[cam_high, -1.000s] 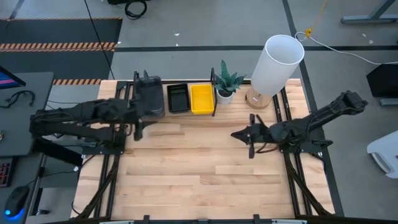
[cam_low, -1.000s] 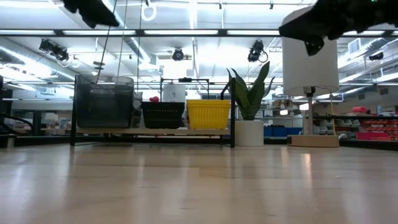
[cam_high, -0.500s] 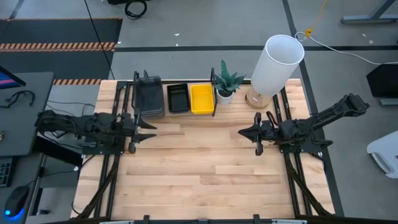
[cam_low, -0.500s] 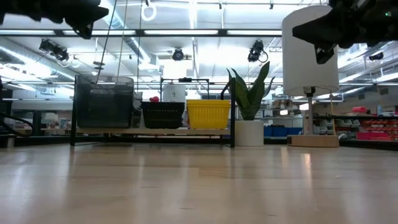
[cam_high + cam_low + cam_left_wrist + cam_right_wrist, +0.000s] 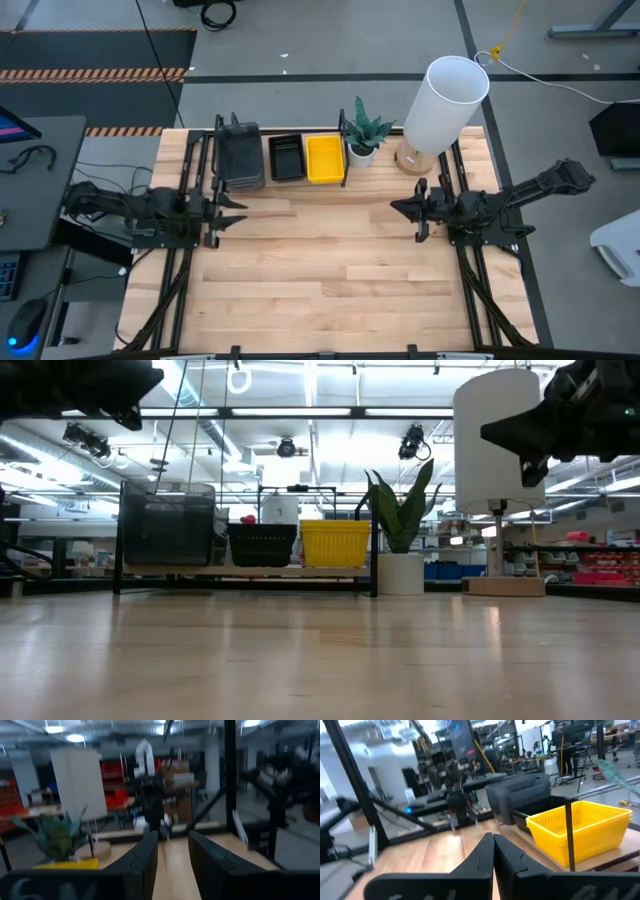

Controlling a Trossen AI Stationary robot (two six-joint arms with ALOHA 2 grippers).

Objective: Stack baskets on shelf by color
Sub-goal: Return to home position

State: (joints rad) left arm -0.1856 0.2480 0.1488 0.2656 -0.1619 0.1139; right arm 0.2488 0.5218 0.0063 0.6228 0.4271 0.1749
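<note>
The shelf (image 5: 345, 150) stands along the table's far edge, and its wooden board (image 5: 245, 571) bears three stacks resting on their bottoms. The dark grey baskets (image 5: 240, 155) are at its left end, the black baskets (image 5: 286, 157) in the middle and the yellow baskets (image 5: 324, 158) at its right end. My left gripper (image 5: 238, 213) hovers open near the table's left edge, nearer than the grey stack, and touches nothing. My right gripper (image 5: 397, 209) hovers shut above the table's right half, nearer than the plant. Its wrist view shows the yellow baskets (image 5: 580, 832) and grey baskets (image 5: 520, 795) ahead.
A potted plant (image 5: 367, 135) and a tall white lamp (image 5: 445, 105) stand right of the shelf at the far edge. Bare wooden tabletop (image 5: 320, 260) spreads between the two arms and toward the near edge. Black frame rails run along both table sides.
My left gripper has drawn back from the grey baskets on the shelf toward the table's near edge. My right gripper has drawn back toward the table's right edge and sunk a little. The baskets have stayed where they were.
</note>
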